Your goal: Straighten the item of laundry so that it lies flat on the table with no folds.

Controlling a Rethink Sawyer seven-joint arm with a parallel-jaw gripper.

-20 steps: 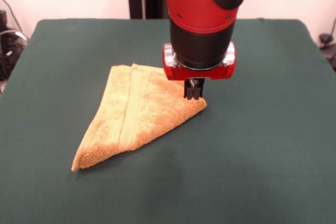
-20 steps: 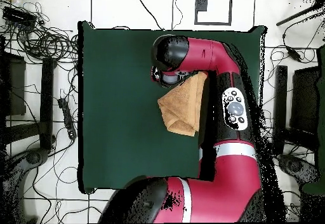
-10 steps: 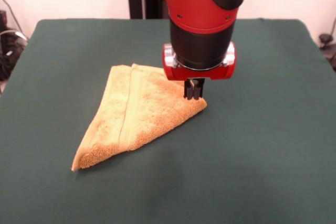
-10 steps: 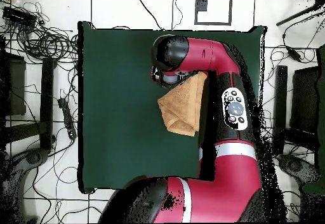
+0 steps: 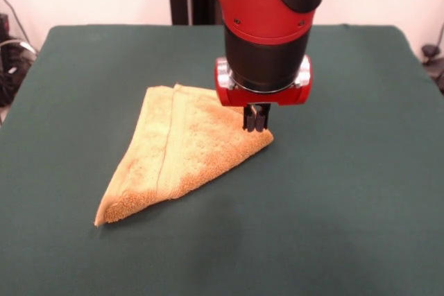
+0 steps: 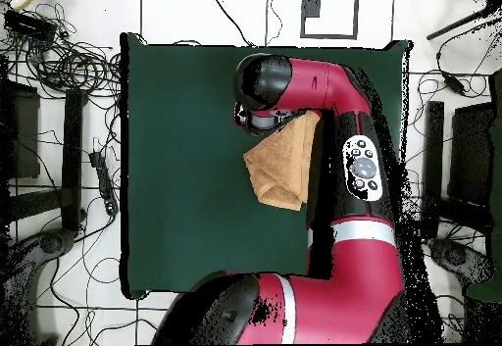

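Observation:
The item of laundry (image 5: 184, 154), a golden-orange towel, lies folded into a rough triangle on the green table (image 5: 347, 206). One woven band runs down its left part. Its long point reaches toward the near left, and a blunt corner points right. My gripper (image 5: 256, 128) hangs straight down from the red arm (image 5: 267, 46). Its fingers are shut, and the tips hover above the table just in front of the towel, close to that right corner. In the overhead view the towel (image 6: 282, 166) shows beside the arm (image 6: 343, 126), which hides the gripper.
Green table (image 6: 186, 166) spreads wide on every side of the towel. Cables (image 6: 69, 63) and dark stands lie on the floor beyond the table's edges.

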